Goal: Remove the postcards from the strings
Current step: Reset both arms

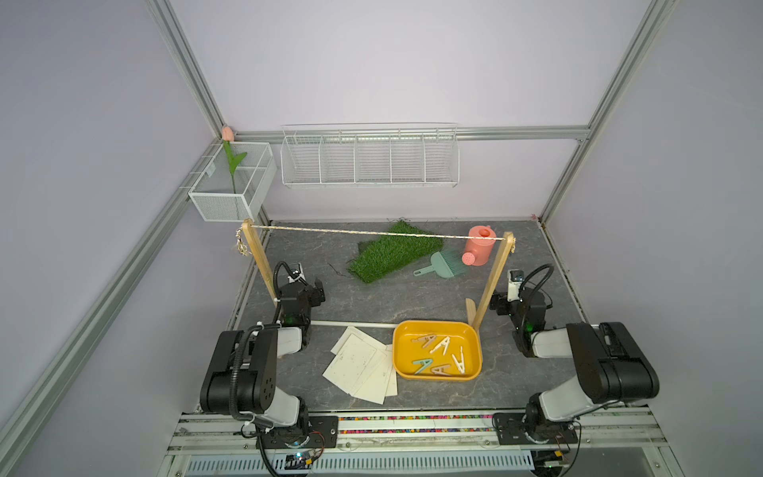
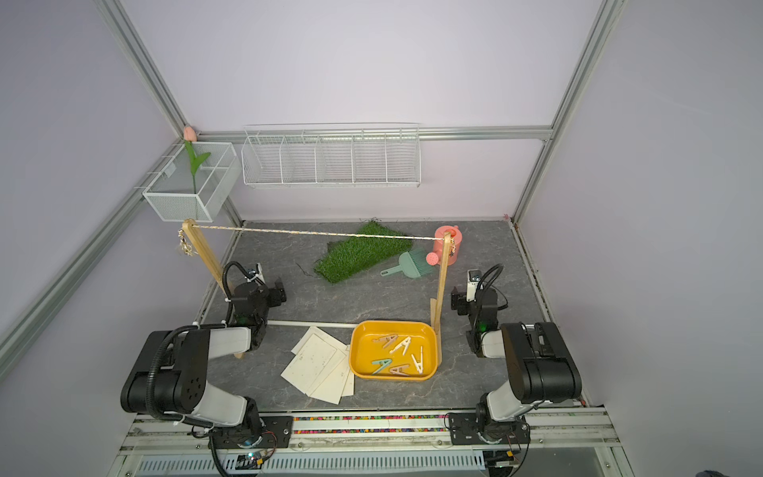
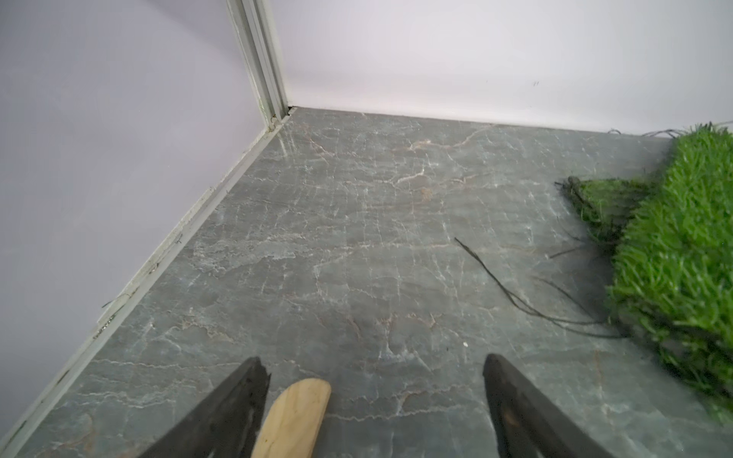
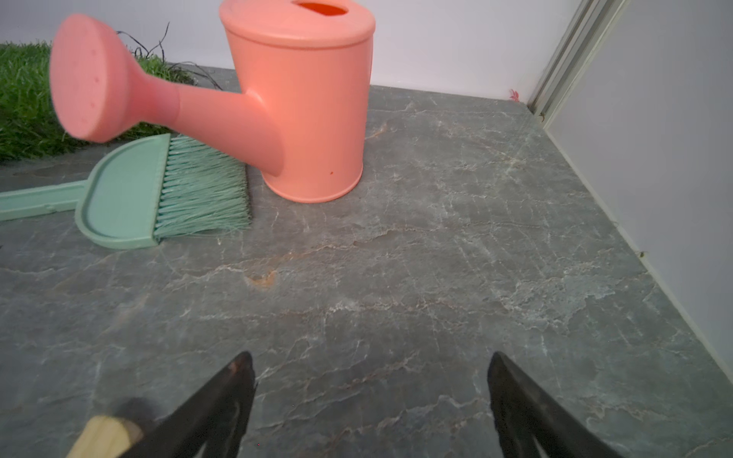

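The strings [image 1: 371, 232] [image 2: 313, 232] run bare between two wooden posts, with no card hanging on them. Several cream postcards [image 1: 363, 363] [image 2: 320, 365] lie in a loose overlapping pile on the table, left of a yellow tray. My left gripper [image 1: 318, 289] [image 3: 373, 368] hovers low by the left post and is open and empty. That post's wooden foot [image 3: 293, 416] lies on the table below, near one finger. My right gripper [image 1: 497, 305] [image 4: 371, 365] is open and empty by the right post, whose foot [image 4: 103, 436] shows beside one finger.
The yellow tray [image 1: 408, 351] holds several clothespins. Behind the line lie a green grass mat [image 1: 388, 256], a mint brush [image 4: 158, 194] and a pink watering can [image 4: 301, 103]. A white rod [image 1: 351, 325] joins the posts' feet. Wire baskets [image 1: 367, 159] hang on the back wall.
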You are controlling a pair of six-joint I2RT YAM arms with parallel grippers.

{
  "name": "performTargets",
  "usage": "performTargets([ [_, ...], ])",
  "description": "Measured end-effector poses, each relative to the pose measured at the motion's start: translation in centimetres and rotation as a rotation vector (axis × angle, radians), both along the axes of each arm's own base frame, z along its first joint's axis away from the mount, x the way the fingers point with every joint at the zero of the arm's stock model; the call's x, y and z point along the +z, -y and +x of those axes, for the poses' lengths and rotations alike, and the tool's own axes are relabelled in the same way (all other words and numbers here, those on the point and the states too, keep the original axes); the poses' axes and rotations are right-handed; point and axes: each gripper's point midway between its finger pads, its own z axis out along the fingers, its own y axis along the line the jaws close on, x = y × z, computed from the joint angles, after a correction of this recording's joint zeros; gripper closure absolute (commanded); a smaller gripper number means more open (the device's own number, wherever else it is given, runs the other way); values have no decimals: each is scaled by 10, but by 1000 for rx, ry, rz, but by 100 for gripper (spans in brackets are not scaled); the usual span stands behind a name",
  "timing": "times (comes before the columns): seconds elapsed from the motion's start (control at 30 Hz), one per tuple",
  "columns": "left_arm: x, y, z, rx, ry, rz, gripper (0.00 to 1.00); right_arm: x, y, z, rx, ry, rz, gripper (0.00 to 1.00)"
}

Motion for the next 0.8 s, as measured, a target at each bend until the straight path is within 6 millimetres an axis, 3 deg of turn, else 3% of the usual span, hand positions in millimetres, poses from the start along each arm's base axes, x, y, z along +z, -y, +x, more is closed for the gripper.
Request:
performTargets([
  [0.03, -1, 1, 0, -3, -3, -3, 0, 3, 2, 2, -8, 5, 6, 11],
  [0.2, 3, 0, 2, 2, 13, -7, 1, 8, 11, 7, -30, 20, 20, 11],
  [0.8, 4, -6, 1, 39, 16, -5, 1, 7, 11, 7, -32, 15, 24, 11],
])
